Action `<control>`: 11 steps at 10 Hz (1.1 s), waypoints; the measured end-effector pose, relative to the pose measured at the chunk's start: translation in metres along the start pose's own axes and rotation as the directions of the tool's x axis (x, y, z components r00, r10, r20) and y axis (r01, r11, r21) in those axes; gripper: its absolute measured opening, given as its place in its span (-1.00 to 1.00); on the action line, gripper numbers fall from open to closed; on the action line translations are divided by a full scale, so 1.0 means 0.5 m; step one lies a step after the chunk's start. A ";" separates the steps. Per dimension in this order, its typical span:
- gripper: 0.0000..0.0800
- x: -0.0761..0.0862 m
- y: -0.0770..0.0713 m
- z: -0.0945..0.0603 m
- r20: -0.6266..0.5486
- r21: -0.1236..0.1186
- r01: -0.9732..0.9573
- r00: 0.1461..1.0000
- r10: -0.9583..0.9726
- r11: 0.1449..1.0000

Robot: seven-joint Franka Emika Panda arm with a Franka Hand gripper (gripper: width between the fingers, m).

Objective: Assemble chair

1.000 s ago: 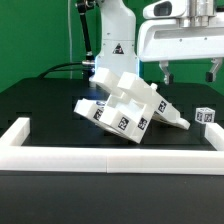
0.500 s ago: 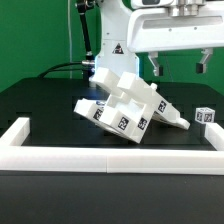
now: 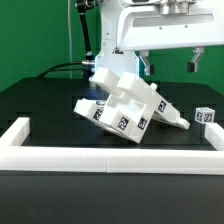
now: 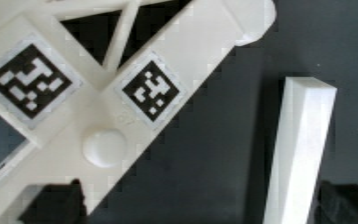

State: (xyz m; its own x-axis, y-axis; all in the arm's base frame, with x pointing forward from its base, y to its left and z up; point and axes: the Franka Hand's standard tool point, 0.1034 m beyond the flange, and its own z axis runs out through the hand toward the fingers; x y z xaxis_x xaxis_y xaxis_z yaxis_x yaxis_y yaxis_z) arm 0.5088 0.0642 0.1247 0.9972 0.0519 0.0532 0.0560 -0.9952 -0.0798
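The gripper (image 3: 171,64) has slid toward the exterior view's left and risen slightly over the last second. Its finger on that side (image 3: 148,66), which earlier hung over the sloping edge of the heap of white chair parts (image 3: 125,105), now hangs nearer the heap's highest part. The other finger (image 3: 194,63), a second ago above the small tagged cube (image 3: 205,116), has moved off it toward the heap

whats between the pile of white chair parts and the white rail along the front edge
Nothing: in the exterior view only bare black table separates the chair parts from the rail.
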 end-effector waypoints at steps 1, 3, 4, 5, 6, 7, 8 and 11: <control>0.62 0.008 0.025 -0.009 0.008 0.002 0.047 0.999 -0.047 0.999; 0.62 0.034 0.065 -0.014 -0.003 -0.005 0.058 0.998 -0.058 0.998; 0.62 0.049 0.078 -0.012 -0.008 -0.010 0.080 0.997 -0.080 0.997; 0.62 0.062 0.089 -0.010 -0.012 -0.014 0.078 0.997 -0.078 0.997; 0.62 0.066 0.094 -0.007 -0.012 -0.016 0.074 0.997 -0.074 0.997; 0.62 0.068 0.099 -0.001 -0.009 -0.017 0.072 0.997 -0.072 0.997; 0.62 0.070 0.103 0.003 -0.009 -0.020 0.074 0.997 -0.075 0.997; 0.62 0.068 0.136 0.030 -0.006 -0.034 0.081 0.997 -0.081 0.996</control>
State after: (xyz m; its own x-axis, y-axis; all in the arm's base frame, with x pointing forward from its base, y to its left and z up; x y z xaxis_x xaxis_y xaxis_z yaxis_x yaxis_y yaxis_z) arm 0.5473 -0.0004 0.1061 0.9891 0.1318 0.0656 0.1346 -0.9900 -0.0411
